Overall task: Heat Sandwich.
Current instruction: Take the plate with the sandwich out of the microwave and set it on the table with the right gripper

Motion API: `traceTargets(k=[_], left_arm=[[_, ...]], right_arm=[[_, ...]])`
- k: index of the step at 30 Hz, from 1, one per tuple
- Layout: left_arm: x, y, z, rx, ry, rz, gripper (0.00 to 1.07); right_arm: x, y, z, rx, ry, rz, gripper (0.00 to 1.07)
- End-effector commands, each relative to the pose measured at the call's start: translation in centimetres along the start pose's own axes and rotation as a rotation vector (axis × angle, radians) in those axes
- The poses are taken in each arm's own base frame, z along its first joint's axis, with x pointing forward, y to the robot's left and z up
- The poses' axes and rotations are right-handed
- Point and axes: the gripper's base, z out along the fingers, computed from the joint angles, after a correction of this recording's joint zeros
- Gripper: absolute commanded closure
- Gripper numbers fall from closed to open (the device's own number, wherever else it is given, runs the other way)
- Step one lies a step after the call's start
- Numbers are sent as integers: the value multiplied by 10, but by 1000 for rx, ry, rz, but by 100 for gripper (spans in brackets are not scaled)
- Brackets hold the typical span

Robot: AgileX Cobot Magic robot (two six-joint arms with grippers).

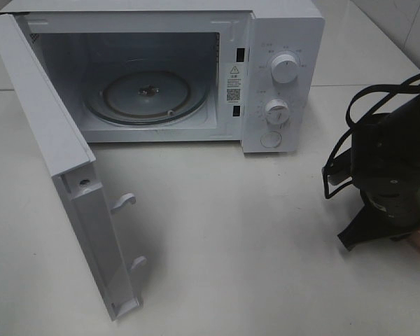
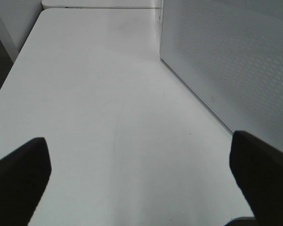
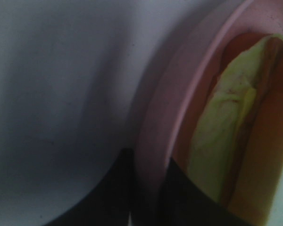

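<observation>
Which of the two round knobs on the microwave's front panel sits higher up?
The upper knob, near the top of the white control panel. The other knob sits below it, just above a flat round button, and has a ring of tick marks around it.

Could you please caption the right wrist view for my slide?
Right gripper jaws closed on the pink plate rim, sandwich on it.

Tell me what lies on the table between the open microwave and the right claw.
Nothing: in the exterior high view, only bare white table separates the microwave from the right claw.
</observation>
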Motion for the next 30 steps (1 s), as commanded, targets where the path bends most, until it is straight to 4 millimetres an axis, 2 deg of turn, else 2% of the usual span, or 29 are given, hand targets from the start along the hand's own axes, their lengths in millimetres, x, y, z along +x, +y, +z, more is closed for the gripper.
traceTargets(k=[1,8,12,13,16,18,27,30], left_arm=[[-1,0,0,-4,-17,-4,9],[-1,0,0,-4,-17,-4,9],[-1,0,0,-4,-17,-4,9],[-1,0,0,-4,-17,-4,9],[-1,0,0,-4,-17,-4,9],[-1,0,0,-4,-17,-4,9],[-1,0,0,-4,-17,-4,9],[-1,0,0,-4,-17,-4,9]], right_arm=[[1,2,5,4,5,-9,95],[2,1,6,21,20,-11,89],[2,1,5,16,20,-5,77],[2,1,5,16,20,-5,77],[3,2,4,4,27,-1,65],[3,2,3,1,26,-1,63],[2,-13,-24,-64,-32,12,58],[4,-19,-38,-124,-61,21,50]])
